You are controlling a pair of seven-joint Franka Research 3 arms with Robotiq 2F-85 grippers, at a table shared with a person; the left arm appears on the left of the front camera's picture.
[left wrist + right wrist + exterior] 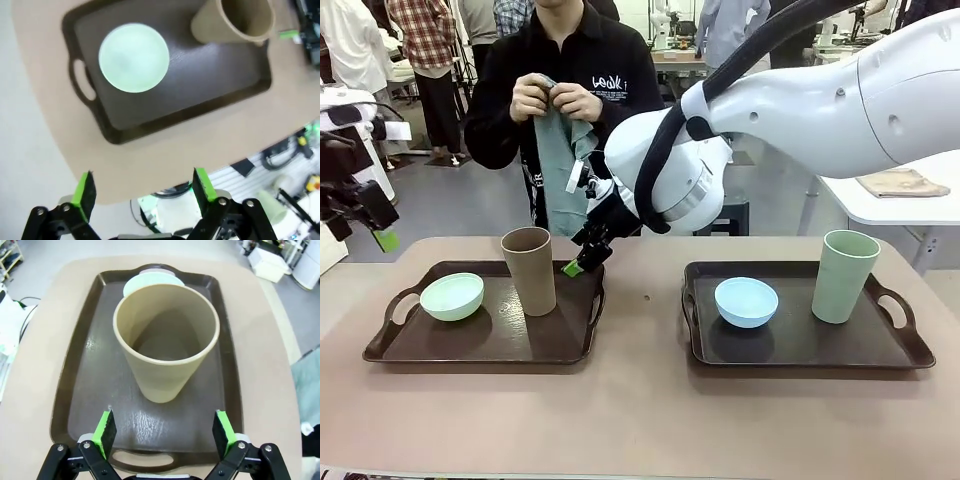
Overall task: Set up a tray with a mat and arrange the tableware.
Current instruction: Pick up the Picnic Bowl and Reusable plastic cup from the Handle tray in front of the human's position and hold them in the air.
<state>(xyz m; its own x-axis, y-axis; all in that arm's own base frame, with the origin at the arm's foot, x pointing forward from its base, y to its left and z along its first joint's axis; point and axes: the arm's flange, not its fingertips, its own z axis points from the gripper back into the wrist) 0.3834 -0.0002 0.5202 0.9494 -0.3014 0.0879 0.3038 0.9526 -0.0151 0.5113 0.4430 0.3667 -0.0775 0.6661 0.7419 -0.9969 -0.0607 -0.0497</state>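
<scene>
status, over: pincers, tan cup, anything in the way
Right pincer open, facing tan cup, empty. Left pincer open, raised beside left tray. Cup upright; pale green bowl beyond it, not touching.

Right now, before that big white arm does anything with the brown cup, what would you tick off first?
1. Right gripper open and empty: ok.
2. Tan cup upright on the left tray: ok.
3. Cup centred between the right gripper's fingers: ok, in the right wrist view.
4. Jaws wide enough for the cup: cannot tell.
5. Pale green bowl apart from the cup: ok.
6. Mat in the tray: not ok; none lies under the tableware, and the person's hands hold a teal cloth across the table.
</scene>
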